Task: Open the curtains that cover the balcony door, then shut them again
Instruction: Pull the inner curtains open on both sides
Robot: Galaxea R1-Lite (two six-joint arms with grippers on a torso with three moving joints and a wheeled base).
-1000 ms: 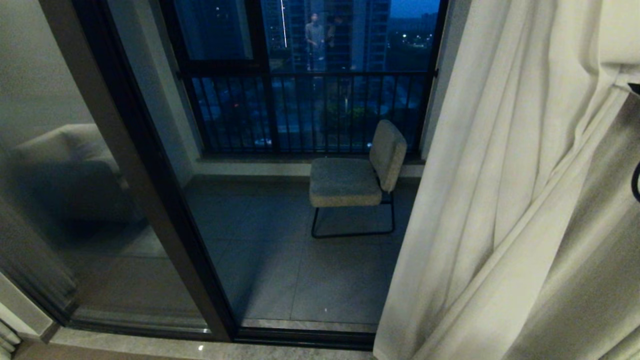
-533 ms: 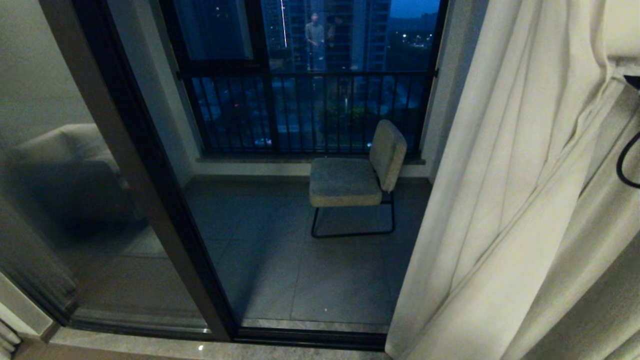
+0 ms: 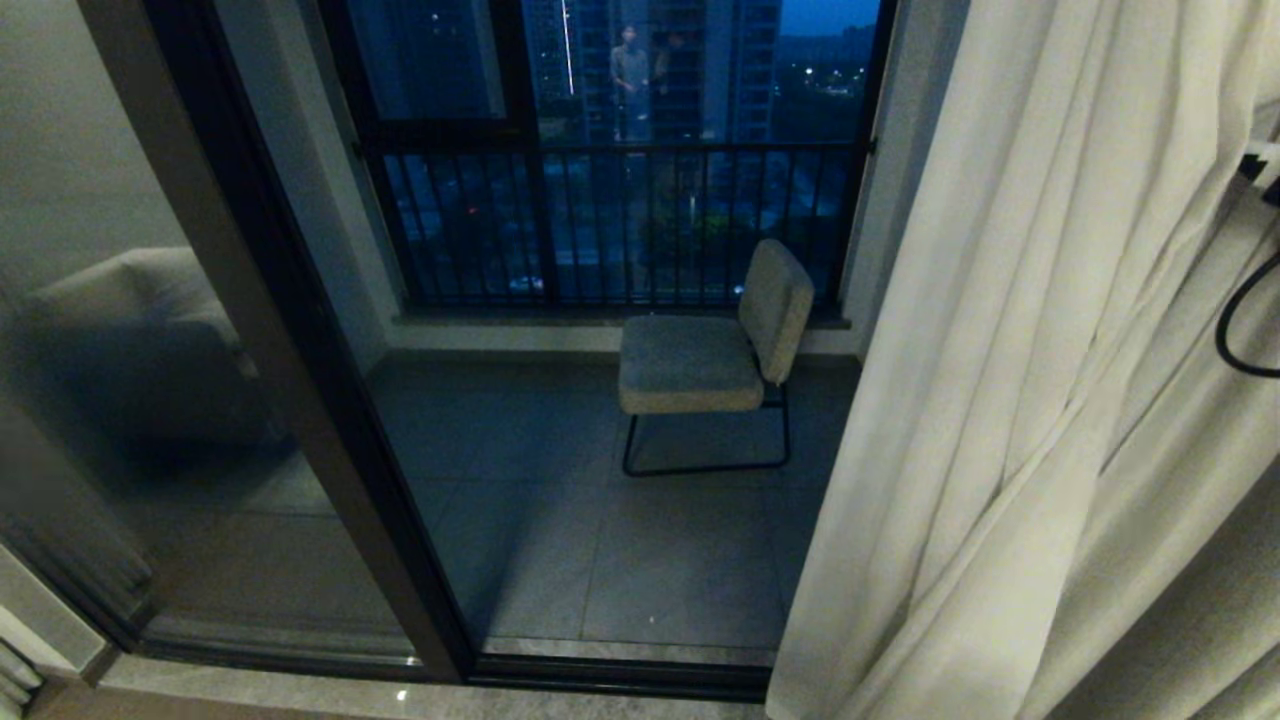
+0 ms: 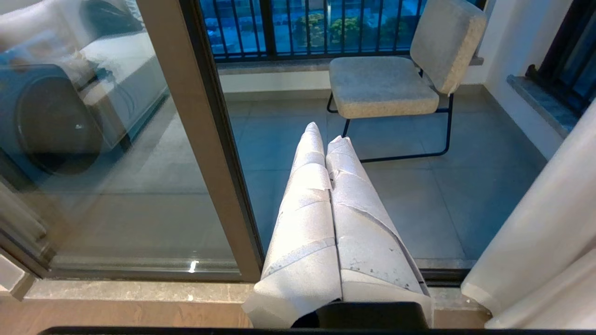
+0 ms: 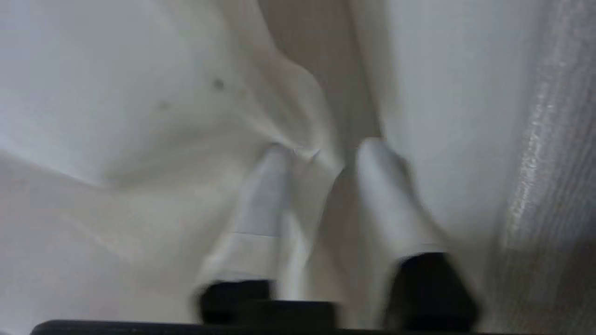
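Observation:
One cream curtain (image 3: 1030,380) hangs in long pleats on the right, its edge drawn aside from the balcony door (image 3: 300,400), whose dark frame and glass panes stand uncovered. My right gripper (image 5: 321,153) is pressed into that curtain (image 5: 139,93), its two white fingers apart with a loose fold of cloth lying between them. In the head view only a dark bit of the right arm (image 3: 1268,175) shows at the right edge, behind the fabric. My left gripper (image 4: 326,132) is shut and empty, parked pointing level out through the door opening.
Beyond the door lies a tiled balcony with a padded chair (image 3: 710,350) on a black frame and a black-barred railing (image 3: 610,220). A black cable loop (image 3: 1235,330) hangs by the curtain. A person's reflection shows in the upper glass.
The curtain's lower edge has shifted a little to the right. Its taut diagonal fold has slackened into straighter pleats. The black cable at the right edge has come further into view.

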